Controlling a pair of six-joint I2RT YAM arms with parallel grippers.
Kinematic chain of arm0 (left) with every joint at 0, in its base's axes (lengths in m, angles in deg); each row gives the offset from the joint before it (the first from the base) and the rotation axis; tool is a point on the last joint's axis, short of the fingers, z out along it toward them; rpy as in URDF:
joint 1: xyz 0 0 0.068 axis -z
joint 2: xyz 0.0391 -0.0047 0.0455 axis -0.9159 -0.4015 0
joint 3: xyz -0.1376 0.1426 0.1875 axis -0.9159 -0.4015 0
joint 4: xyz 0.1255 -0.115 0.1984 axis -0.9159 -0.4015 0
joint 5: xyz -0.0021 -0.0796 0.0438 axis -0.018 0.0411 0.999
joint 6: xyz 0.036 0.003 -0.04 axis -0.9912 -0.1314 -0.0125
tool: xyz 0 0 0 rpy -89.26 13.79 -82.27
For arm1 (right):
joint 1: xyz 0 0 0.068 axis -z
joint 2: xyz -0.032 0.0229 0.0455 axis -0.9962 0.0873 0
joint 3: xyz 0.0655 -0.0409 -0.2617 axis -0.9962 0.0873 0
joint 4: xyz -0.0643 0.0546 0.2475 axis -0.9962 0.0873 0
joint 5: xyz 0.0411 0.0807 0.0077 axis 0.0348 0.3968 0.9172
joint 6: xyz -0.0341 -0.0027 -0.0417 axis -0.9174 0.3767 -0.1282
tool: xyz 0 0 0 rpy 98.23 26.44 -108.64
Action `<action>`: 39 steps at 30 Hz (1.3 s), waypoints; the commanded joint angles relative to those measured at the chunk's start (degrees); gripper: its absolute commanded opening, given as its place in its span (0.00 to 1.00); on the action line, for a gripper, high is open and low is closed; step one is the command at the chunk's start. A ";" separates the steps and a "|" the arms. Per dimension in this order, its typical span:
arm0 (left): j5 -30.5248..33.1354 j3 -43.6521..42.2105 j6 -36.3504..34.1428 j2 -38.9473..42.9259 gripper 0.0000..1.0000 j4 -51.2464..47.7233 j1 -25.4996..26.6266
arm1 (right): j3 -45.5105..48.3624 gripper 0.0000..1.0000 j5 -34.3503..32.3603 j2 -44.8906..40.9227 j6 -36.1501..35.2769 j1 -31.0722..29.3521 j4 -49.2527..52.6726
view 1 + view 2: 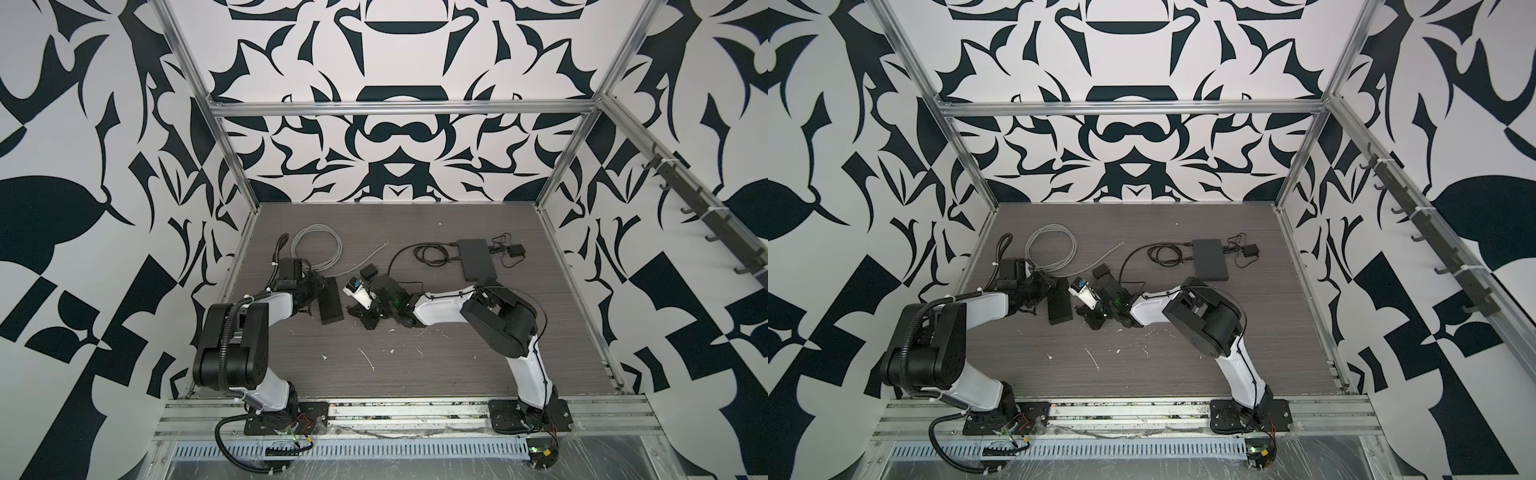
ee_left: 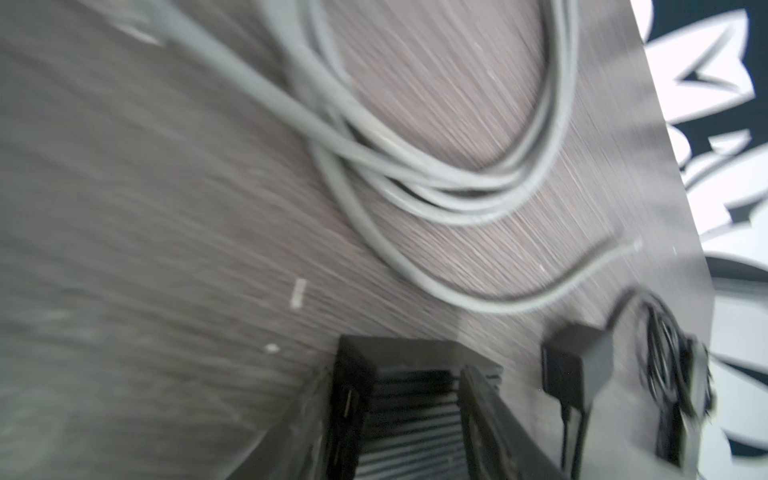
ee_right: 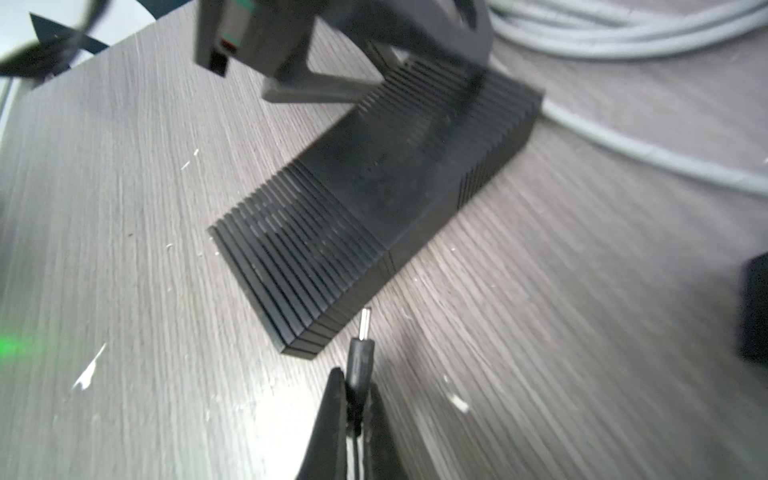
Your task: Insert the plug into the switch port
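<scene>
Setting: a grey wood-grain table (image 1: 415, 374), enclosed by black-and-white patterned walls (image 1: 395, 137) and an aluminium frame (image 1: 399, 109); white flecks (image 1: 368, 359) are scattered on the surface.
Right gripper (image 3: 357, 386): clenched on the plug, its black fingers pinched together on the plug's dark sleeve.
Plug (image 3: 360, 357): held in the right gripper and projecting past its fingertips, metal pin foremost; a thin cord is seen running back between the fingers.
Switch (image 3: 374, 216): a black ribbed block laid flat on the table, just ahead of the right gripper. Its near corner is just beside the plug's pin; contact between them cannot be told.
Left gripper (image 2: 411, 374): set astride the switch's far end, one finger down each long side, the jaws partly apart. Whether the block is pressed or merely straddled cannot be told.
Grey cable (image 2: 415, 178): loosely coiled on the table beyond the left gripper's tips, one strand passing close to the switch's far end.
Black adapter (image 2: 577, 365): a small block with a cord, laid near both grippers and apart from the switch.
Black cord (image 1: 432, 253): coiled, farther out behind the right gripper.
Flat black box (image 1: 477, 258): placed well apart from both grippers, just past the black cord.
Small adapter (image 1: 516, 250): set just beside the flat black box, with a thin lead.
</scene>
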 commanded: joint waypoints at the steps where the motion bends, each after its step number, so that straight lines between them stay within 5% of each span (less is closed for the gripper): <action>1: -6.25 3.11 -5.49 -1.88 0.52 -1.43 1.22 | -1.60 0.00 -0.11 -2.68 -4.58 1.58 3.18; 17: -14.07 10.53 -16.52 -8.44 0.51 -5.34 6.82 | -7.76 0.00 -4.12 -2.06 -13.19 5.68 20.37; 24: -18.61 15.04 -21.60 -11.80 0.49 -10.36 7.73 | -3.26 0.00 -7.56 -4.36 -13.04 5.68 18.51; 31: -11.87 17.02 -25.24 -12.53 0.48 -16.83 11.14 | -3.02 0.00 -11.72 -4.54 -13.68 6.84 21.79; 39: -11.53 14.65 -23.50 -11.18 0.45 -17.87 11.31 | -0.89 0.00 -10.30 -5.92 -16.58 8.56 24.34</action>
